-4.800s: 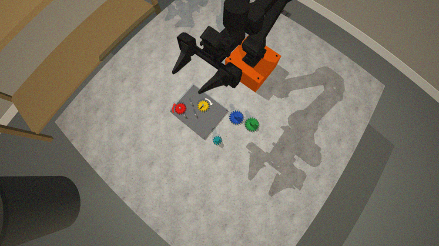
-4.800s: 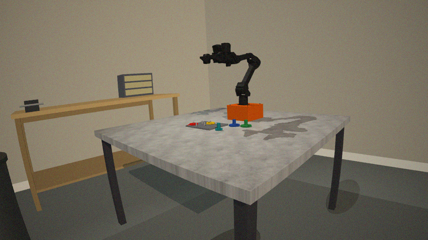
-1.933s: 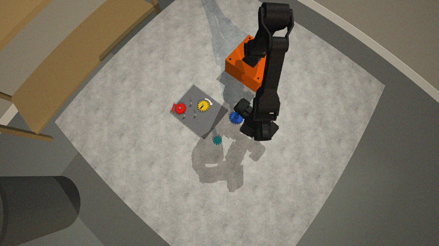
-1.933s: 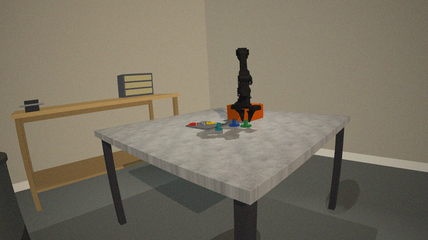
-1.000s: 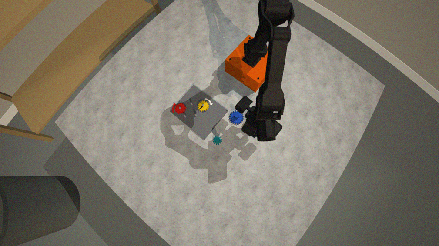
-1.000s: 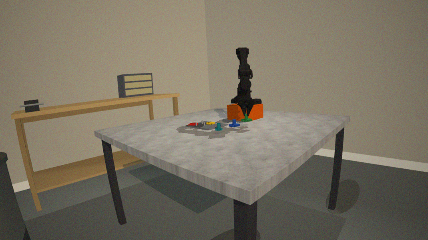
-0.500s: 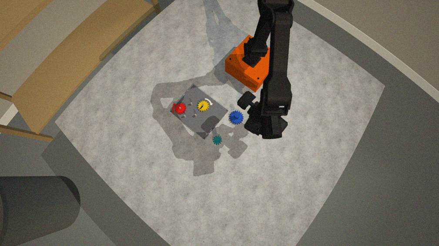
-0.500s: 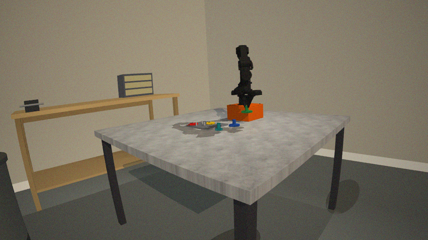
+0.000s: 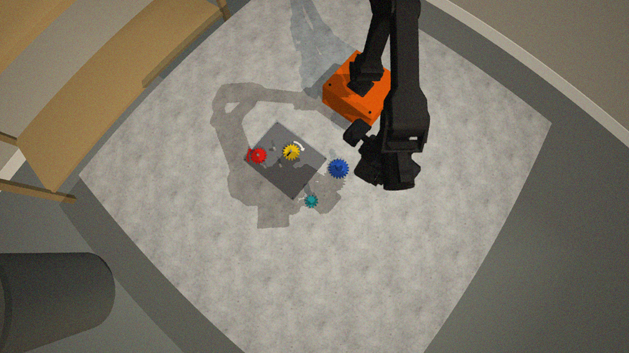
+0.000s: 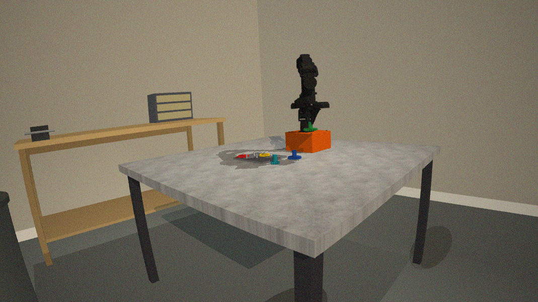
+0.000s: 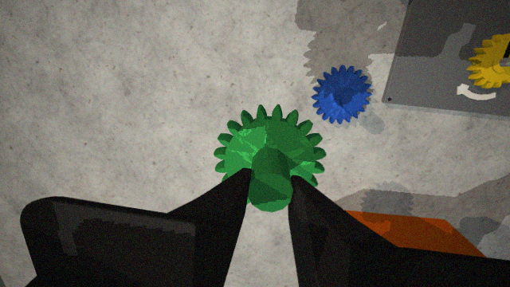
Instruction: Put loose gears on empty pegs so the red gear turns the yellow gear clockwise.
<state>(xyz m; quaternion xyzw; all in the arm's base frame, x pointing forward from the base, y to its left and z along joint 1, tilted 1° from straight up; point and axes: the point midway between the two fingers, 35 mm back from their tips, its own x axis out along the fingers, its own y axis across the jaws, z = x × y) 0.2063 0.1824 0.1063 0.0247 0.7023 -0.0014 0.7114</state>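
My gripper [image 11: 269, 180] is shut on the handle of the green gear [image 11: 239, 149] [image 10: 310, 129] and holds it well above the table. In the top view the arm hides the green gear. The blue gear [image 9: 338, 168] [image 10: 294, 156] [image 11: 342, 94] stands on the table beside the board's right corner. The small teal gear [image 9: 311, 200] [image 10: 274, 160] stands near the board's lower corner. The grey board [image 9: 290, 185] [image 11: 418, 80] bears the red gear [image 9: 260, 155] [image 10: 242, 156] at its left and the yellow gear [image 9: 291, 153] [image 10: 265, 154] [image 11: 492, 64] near its middle. Short empty pegs show between and below them, partly in shadow.
The orange block [image 9: 349, 95] [image 10: 308, 141] [image 11: 422, 231] under the arm's base stands to the upper right of the board. The arm's shadow falls over the board and the table [image 9: 378, 278] [image 10: 267, 195]. A wooden shelf [image 9: 121, 81] [image 10: 119, 129] stands behind the table.
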